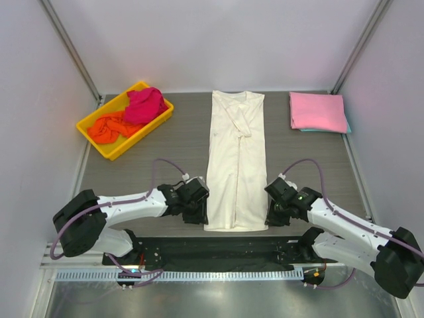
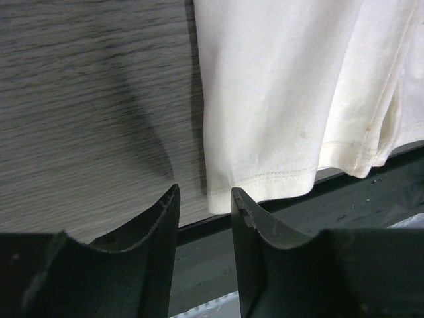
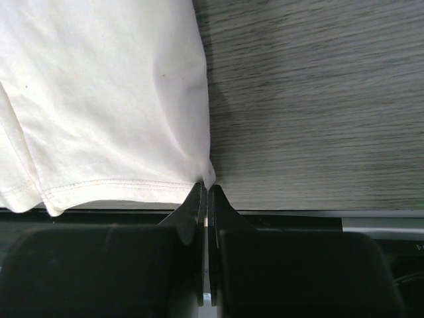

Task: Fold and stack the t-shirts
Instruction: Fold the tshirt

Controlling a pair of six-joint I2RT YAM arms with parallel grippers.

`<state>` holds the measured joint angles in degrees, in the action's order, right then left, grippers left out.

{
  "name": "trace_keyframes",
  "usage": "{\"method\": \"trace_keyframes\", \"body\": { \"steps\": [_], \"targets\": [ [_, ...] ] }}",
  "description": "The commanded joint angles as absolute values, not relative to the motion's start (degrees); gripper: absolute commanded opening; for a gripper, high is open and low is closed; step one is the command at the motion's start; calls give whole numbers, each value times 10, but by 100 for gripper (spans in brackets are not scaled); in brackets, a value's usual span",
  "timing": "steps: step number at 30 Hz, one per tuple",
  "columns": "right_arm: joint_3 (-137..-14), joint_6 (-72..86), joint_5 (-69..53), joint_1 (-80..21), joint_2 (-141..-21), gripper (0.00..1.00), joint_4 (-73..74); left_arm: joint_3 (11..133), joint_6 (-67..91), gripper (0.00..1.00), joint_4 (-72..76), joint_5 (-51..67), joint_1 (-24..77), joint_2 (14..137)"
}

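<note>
A cream-white t-shirt (image 1: 235, 159) lies flat down the middle of the table, folded into a long narrow strip with its hem towards me. My left gripper (image 1: 199, 211) sits at the hem's left corner. Its jaws stand open, and the cloth corner (image 2: 222, 199) lies just ahead of the fingertips (image 2: 238, 199), not between them. My right gripper (image 1: 273, 213) is at the hem's right corner, shut on the tip of the cream cloth (image 3: 209, 173). A folded pink t-shirt (image 1: 317, 110) rests at the back right on a teal one (image 1: 347, 127).
A yellow tray (image 1: 119, 154) at the back left holds a crumpled magenta shirt (image 1: 146, 105) and an orange shirt (image 1: 109, 127). A black strip (image 1: 218, 248) runs along the table's near edge, just in front of the hem. Slanted frame posts stand at both back corners.
</note>
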<state>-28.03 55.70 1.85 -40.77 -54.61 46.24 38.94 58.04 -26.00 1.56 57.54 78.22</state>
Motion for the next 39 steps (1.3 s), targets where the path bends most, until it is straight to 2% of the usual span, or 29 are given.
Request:
{"method": "trace_keyframes", "body": {
  "steps": [1, 5, 9, 16, 23, 32, 39],
  "targets": [
    [-289, 562, 35, -411, -525, 1, 466, 378, 598, 38, -239, 25, 580, 770],
    [-283, 569, 31, -411, -519, 1, 465, 356, 623, 37, -201, 36, 592, 782],
    [-282, 587, 35, -411, -498, 1, 471, 353, 638, 0, -194, 34, 604, 785],
    [-326, 584, 66, -411, -472, 1, 528, 385, 659, 0, -230, 9, 620, 732],
    [-370, 531, 127, -412, -509, 1, 517, 439, 635, 0, -266, 4, 608, 778],
    [-482, 387, 173, -391, -684, 1, 456, 586, 527, 0, -317, 18, 502, 876],
    [-625, 270, 119, -285, -846, 1, 415, 743, 454, 0, -344, 35, 415, 1003]
  ]
}}
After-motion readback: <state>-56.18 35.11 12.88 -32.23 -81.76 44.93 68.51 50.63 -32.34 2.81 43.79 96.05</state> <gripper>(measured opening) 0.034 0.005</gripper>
